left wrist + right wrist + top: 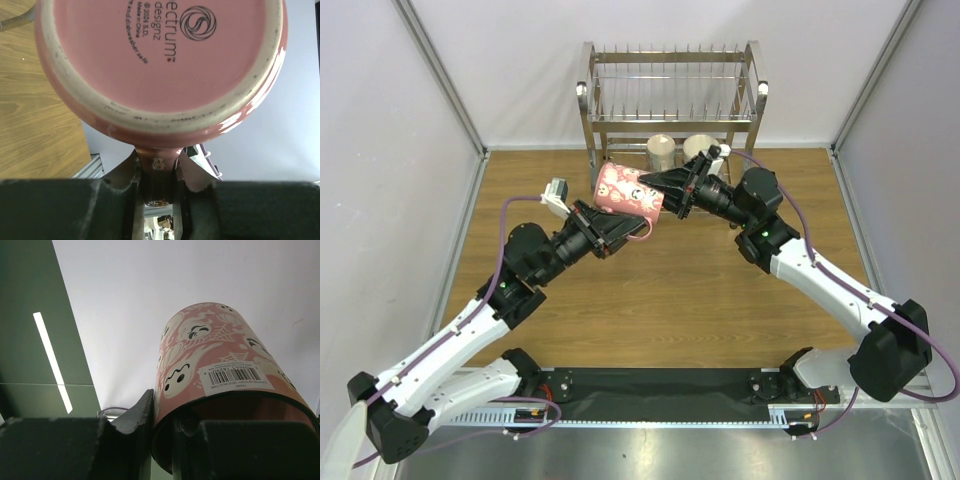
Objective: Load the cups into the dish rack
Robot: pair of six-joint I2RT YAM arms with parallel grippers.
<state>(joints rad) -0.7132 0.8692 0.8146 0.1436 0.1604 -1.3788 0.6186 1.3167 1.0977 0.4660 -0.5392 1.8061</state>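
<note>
**Operator:** Where is the pink mug (628, 190)?
**Technician:** In the air on its side, above the counter (670, 300) and just in front of the dish rack (670, 100).
**Operator:** Finger state?
**Technician:** The left fingers (127, 175) are clamped on the handle (159, 162). The right fingers (140, 410) pinch the rim (235, 396).
**Operator:** Arm pose?
**Technician:** The left arm (470, 320) and right arm (830, 280) reach forward and inward, with the wrists converging at the mug.
</note>
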